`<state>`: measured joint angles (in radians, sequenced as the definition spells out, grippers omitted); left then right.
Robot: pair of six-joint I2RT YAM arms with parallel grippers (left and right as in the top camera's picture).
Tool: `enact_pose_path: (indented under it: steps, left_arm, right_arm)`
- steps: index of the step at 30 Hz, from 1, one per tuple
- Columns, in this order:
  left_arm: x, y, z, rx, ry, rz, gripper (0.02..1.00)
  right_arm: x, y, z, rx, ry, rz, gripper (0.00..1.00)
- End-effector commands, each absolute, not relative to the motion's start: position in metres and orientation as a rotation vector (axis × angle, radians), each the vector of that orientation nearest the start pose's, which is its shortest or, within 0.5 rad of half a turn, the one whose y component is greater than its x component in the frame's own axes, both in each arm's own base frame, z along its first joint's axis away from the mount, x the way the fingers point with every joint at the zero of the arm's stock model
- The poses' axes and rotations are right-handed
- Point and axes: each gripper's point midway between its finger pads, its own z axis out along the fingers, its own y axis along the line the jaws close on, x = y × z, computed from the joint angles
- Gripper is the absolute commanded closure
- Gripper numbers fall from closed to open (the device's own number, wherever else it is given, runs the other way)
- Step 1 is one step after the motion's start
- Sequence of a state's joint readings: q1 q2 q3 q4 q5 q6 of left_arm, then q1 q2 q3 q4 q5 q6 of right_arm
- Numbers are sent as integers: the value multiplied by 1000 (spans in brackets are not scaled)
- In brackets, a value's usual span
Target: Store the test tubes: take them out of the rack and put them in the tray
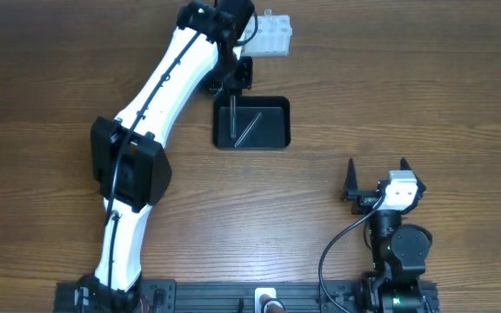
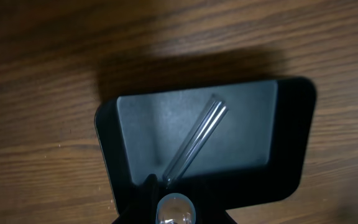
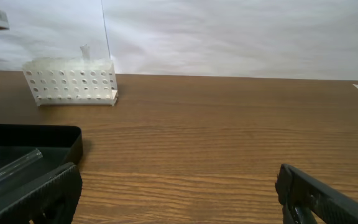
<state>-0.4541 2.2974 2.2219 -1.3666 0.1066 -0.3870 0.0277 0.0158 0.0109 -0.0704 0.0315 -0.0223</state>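
Top view gives you the layout. Your left gripper (image 1: 231, 83) hangs over the left end of the black tray (image 1: 287, 122), which sits on the table (image 1: 424, 87) toward its far edge, about midway along. Its fingers are clamped on the held tube (image 1: 231, 115), carried roughly upright. Through the left wrist camera you look almost straight down its length and see little of it but its round end. That upright carry fits a tube drawn out of a rack hole, so I judge you are at the placing step and will need to tip it over or lower it gently.

Just to its right, the lying tube (image 2: 197, 140) rests slantwise on the tray floor. The floor to the left of it is bare, so set yours down there rather than across it, since glass dropped on glass may chip.

The white rack (image 1: 268, 36) stands just beyond the tray's far right corner, at the table's far edge, near enough to keep each carry short. What looks like a racked tube (image 3: 84, 51) sticks up from it, though it is too small to be sure.

Your right gripper (image 1: 378, 176) sits on the right side nearer the near edge, well apart from the tray. Its fingers are spread wide and it holds nothing, parked clear of the left arm's path.
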Motion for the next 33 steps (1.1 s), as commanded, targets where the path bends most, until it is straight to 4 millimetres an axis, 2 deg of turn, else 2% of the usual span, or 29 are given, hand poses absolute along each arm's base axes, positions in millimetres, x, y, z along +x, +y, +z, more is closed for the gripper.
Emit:
enact_pose_path:
  steps: [1,21,33]
  left_arm:
    - [417,-223,90,75,3120,-227,950]
    - [418,-212,58,33,3193,-181,943]
    - [427,-212,50,24,3173,-194,939]
  right_arm:
    - [246,4,157,-23,1643,-5,9]
    - [246,4,157,-23,1643,-5,9]
    - [246,4,157,-23,1643,-5,9]
